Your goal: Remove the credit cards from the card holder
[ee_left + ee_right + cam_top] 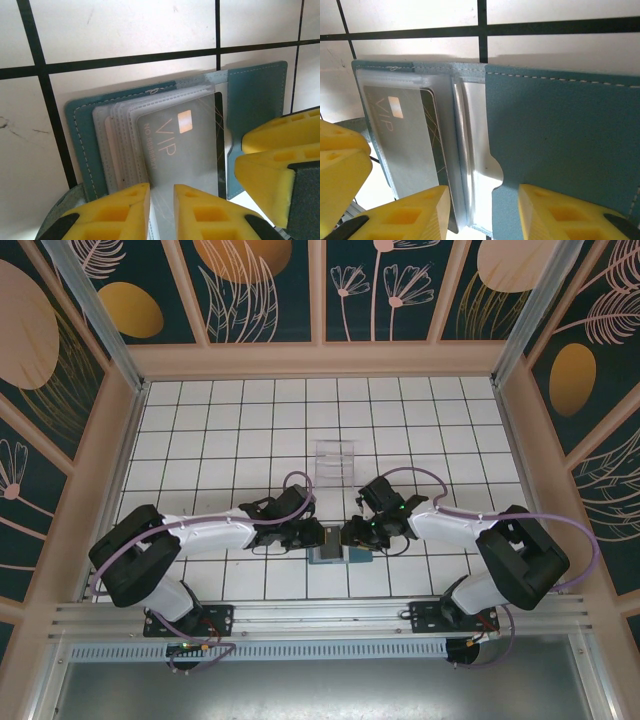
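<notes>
— From above: small flat teal folding card holder point(328, 554) open on white tiled table point(240, 430), left gripper point(316, 537) and right gripper point(352, 534) over it.
— Left wrist: jaws part open over its clear sleeves point(120, 145), dark VIP credit card point(180, 145) inside.
— Right wrist: jaws apart, straddling the fold.

The only writing that reads clearly is "VIP", in large pale capitals on the dark grey rectangular card point(185, 145) tucked behind a clear plastic sleeve of the teal folding card holder point(255, 95). In the left wrist view it runs sideways at the centre of the frame, in the right wrist view at the left. A smaller line beside it starts "NO"; the rest is too blurred to read.
</notes>
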`<state>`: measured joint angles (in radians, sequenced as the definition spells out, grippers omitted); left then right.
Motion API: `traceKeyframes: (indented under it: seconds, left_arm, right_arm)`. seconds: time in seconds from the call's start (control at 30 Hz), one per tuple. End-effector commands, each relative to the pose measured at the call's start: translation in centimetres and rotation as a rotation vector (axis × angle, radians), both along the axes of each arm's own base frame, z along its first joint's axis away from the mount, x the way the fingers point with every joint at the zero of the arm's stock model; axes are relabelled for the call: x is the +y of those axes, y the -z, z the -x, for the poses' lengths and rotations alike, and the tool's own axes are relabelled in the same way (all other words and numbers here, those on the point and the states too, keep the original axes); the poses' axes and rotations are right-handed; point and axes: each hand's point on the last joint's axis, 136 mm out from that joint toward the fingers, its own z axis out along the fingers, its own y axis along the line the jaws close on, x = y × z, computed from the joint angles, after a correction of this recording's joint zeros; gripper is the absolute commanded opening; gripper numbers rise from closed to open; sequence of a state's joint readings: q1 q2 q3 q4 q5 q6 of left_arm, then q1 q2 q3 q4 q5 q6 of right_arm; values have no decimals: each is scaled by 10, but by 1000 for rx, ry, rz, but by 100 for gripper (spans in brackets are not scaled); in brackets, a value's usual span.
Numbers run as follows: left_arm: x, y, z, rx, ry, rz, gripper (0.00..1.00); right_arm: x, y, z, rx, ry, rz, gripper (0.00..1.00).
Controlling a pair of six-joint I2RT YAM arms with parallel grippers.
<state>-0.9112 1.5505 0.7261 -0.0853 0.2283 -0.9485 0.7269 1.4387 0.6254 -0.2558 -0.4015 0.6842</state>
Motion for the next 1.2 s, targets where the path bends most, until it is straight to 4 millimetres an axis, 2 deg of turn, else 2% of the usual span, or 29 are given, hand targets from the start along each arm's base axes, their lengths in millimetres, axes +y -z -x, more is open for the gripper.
traceKeyframes:
  seconds: [0.0, 0.13, 0.3, 0.57, 0.67, 1.17]
  left_arm:
    - [6, 12, 4, 12, 10, -42, 21]
    - [13, 24, 7, 28, 21, -90, 19]
    - [14, 29, 10, 42, 35, -105, 18]
    - [13, 30, 10, 45, 44, -108, 17]
    - [14, 30, 10, 44, 42, -110, 16]
    - [16, 32, 11, 49, 44, -116, 15]
  right_arm:
    - [-2, 4, 1, 13, 10, 9, 43]
    - [1, 0, -2, 10, 11, -6, 43]
    - [7, -4, -3, 10, 6, -23, 41]
    - [12, -4, -4, 12, -4, -23, 40]
    - [14, -6, -5, 6, -7, -26, 33]
    - [20, 1, -8, 16, -18, -16, 34]
